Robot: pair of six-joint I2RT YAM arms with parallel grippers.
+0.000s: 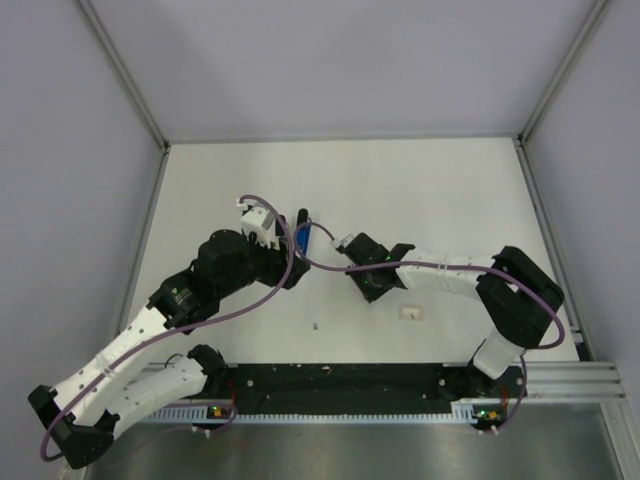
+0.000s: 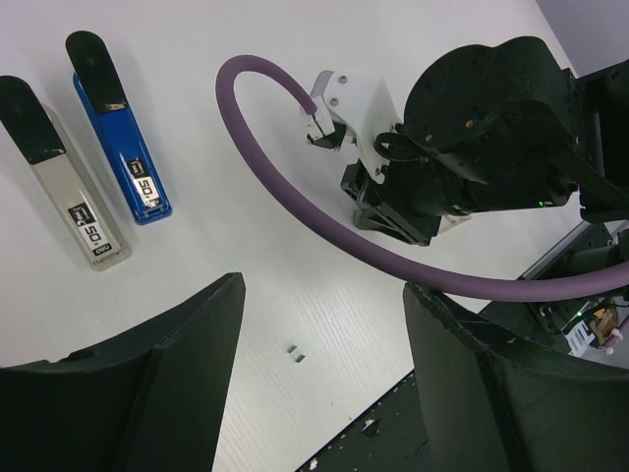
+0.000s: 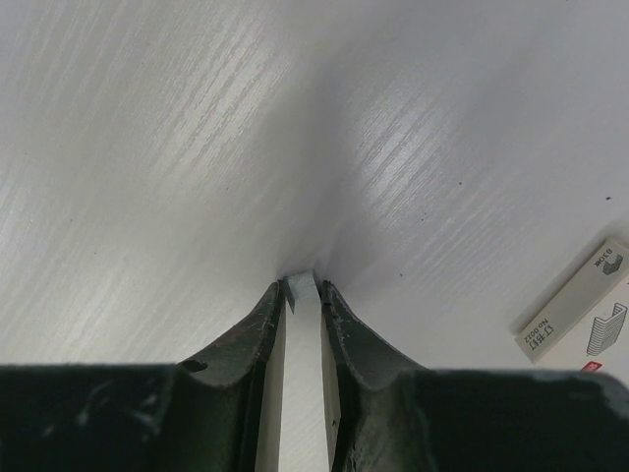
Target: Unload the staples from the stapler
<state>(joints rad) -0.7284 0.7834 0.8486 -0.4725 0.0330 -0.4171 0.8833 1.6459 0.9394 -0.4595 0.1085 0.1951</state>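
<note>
On a white wood-grain table (image 1: 400,190), the left gripper (image 2: 324,287) hangs with its broad black fingers (image 2: 157,374) spread wide, holding nothing and touching nothing. The right gripper (image 3: 300,287), tips down at the tabletop, has its dark fingers (image 3: 251,354) drawn almost together on a narrow pale strip (image 3: 300,374). A purple cable (image 2: 257,167) loops between the arms. The bright-blue stapler (image 2: 123,147) lies flat with its rounded black end pointing away. Just beside it and parallel lies a grey bar (image 2: 69,192) of like shape. Each carries a small black label reading "50". A small white cardboard box (image 3: 580,315) printed with a staple drawing lies near the right gripper; its lettering is too small to read. A loose staple fragment (image 2: 294,350) lies apart.
</note>
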